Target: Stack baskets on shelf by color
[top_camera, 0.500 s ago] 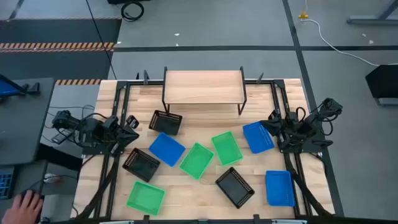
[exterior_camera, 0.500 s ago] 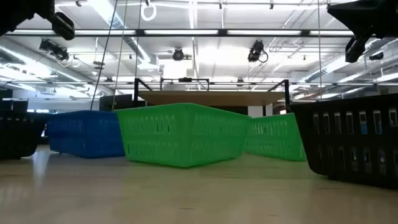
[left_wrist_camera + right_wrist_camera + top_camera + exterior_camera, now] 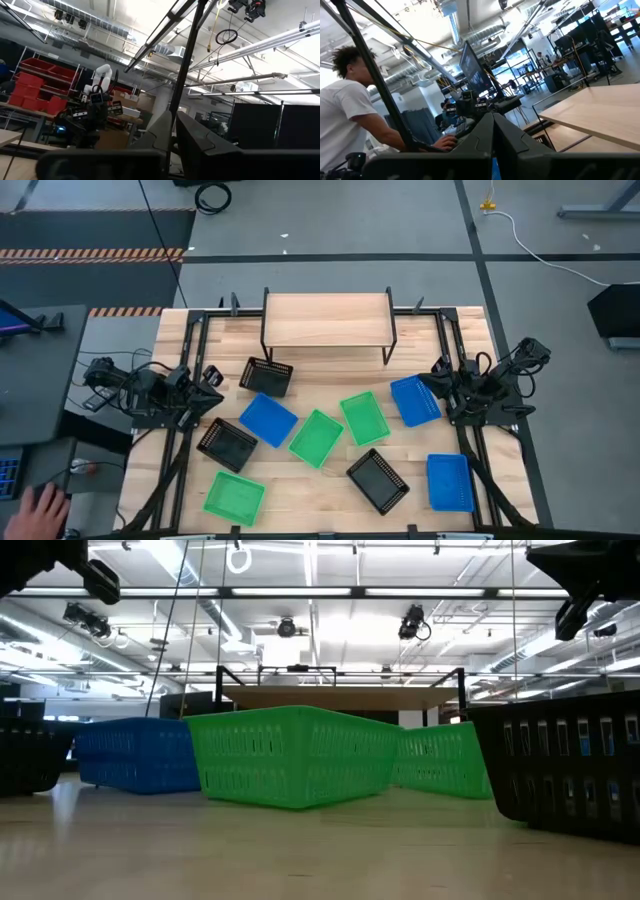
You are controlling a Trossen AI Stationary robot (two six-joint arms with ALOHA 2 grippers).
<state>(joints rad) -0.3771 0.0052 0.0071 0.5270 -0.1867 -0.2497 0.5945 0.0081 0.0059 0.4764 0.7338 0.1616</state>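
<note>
Several baskets lie scattered with their bottoms on the wooden tabletop: three black (image 3: 227,444) (image 3: 267,376) (image 3: 378,480), three green (image 3: 316,438) (image 3: 364,418) (image 3: 234,496) and three blue (image 3: 268,420) (image 3: 415,400) (image 3: 449,482). The shelf (image 3: 326,320) stands at the table's far middle with nothing on its top. My left gripper (image 3: 212,378) hovers shut at the left edge, beside the far black basket. My right gripper (image 3: 438,370) hovers shut at the right edge, just past a blue basket. Both wrist views show the fingers (image 3: 172,132) (image 3: 493,134) closed together, holding nothing.
Black frame rails (image 3: 190,350) run along both table sides. A person's hand (image 3: 45,502) rests at a desk off the table's near left, and the same person shows in a white shirt (image 3: 350,110) in the right wrist view. In the low view a green basket (image 3: 295,755) and a black one (image 3: 565,765) stand nearest.
</note>
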